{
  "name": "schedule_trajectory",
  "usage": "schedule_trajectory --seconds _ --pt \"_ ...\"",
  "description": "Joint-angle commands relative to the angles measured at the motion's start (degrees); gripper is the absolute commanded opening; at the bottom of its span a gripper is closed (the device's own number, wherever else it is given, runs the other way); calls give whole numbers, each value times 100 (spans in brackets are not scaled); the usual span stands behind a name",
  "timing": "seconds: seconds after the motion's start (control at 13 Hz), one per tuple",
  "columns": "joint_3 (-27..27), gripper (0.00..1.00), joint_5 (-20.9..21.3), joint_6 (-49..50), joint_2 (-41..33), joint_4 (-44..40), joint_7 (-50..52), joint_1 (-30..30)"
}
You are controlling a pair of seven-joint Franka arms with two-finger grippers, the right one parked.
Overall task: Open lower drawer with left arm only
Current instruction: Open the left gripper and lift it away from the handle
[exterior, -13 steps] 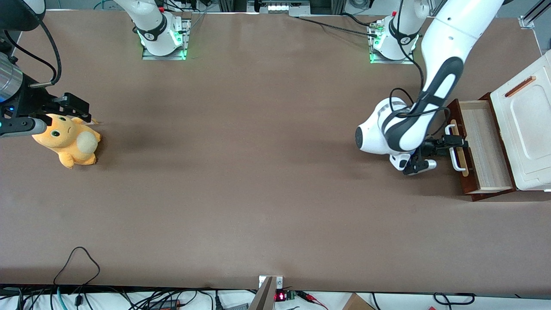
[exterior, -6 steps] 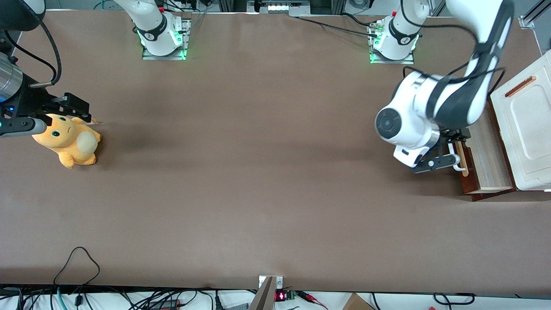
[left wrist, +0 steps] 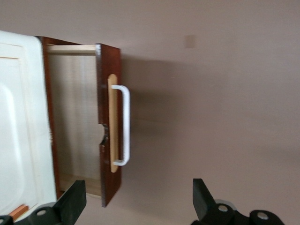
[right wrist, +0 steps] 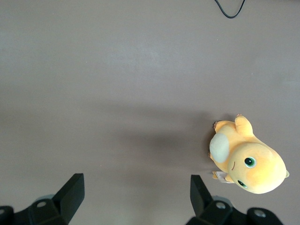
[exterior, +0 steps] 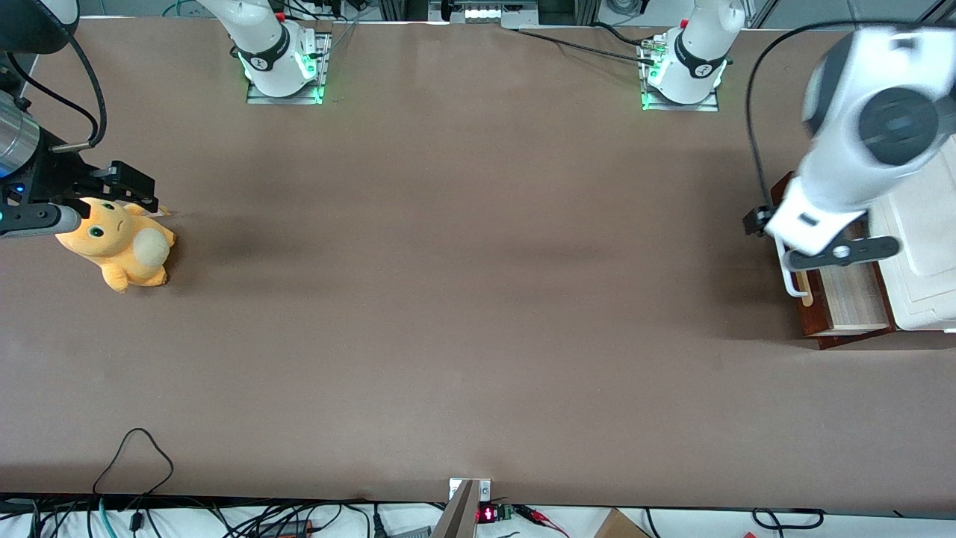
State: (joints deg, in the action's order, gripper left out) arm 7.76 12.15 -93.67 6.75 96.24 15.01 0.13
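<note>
Left arm (exterior: 866, 142) blurred, partly covering lower drawer (exterior: 836, 284).

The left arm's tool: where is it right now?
The tool hangs open and empty above the pulled-out lower drawer, clear of its white handle, at the working arm's end of the table.

A robotics lab: white robot arm bases (exterior: 280, 56) bolted on metal plates to a broad brown table (exterior: 448, 299). Loose black cables (exterior: 134, 456) trail along its edge, well apart from the raised black two-finger gripper (left wrist: 136, 206), whose fingers stand spread.
</note>
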Motion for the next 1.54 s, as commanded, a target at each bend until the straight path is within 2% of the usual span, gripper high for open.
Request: schedule_trajectory --seconds 0.0,0.15,0.69,0.77,0.85,1.0,1.46 --pt "-476 100 -739 -116 -287 26 -735 -179" --pt "-627 100 -837 -344 -472 123 -1060 -189" --pt "-618 100 -837 -301 -578 229 -1597 -180" --pt "-618 100 -933 -309 -578 228 -1598 -180" --pt "-636 100 -1204 -301 -578 228 -1598 -171" --pt "-715 100 -1355 -301 -578 220 -1685 -153" --pt "-715 100 -1347 -318 -569 167 -1730 -153"
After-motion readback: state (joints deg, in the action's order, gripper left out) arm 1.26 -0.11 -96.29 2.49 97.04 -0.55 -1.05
